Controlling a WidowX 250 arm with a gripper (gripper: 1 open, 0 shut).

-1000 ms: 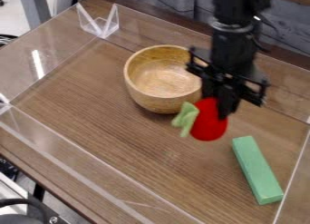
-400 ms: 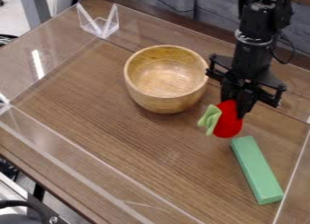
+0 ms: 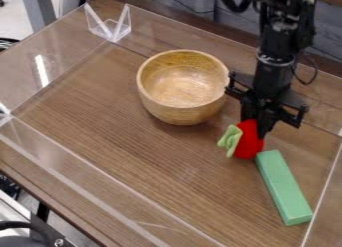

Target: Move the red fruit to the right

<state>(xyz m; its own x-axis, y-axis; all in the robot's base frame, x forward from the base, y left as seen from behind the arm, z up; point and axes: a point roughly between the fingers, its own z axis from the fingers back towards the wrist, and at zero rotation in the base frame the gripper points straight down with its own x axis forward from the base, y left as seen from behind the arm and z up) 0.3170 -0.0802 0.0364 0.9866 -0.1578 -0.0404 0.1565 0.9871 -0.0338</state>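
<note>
The table (image 3: pixel 127 166) is seen as a wooden surface, with a pale strip run across it at the left. The arm (image 3: pixel 267 41) is seen coming in from the top edge, over the right-hand part of the table. By it, the pincer (image 3: pixel 262 109) is held low, and its jaws are closed in on the red fruit (image 3: pixel 245 141), which is gripped at its upper part. The bowl (image 3: pixel 183 84), round and wooden, is set to the left of the pincer, with its inside turned up to view. The green block (image 3: pixel 282 187) is laid flat, slanted, at the lower right; the fruit is placed just beside its upper end, and the way directly to the right and down is partly taken up by it. The clear rack (image 3: pixel 110 24), thin-walled, is stood well apart at the upper left. Black cables (image 3: pixel 27 226) are bunched at the lower left corner.

The upper part of the arm is cut off by the top edge. The cables are cut off by the left and bottom edges. The pincer's tips are partly hidden and blurred against the fruit, whose green leaf is turned to the left. Whether the table is touched by the fruit cannot be told.
</note>
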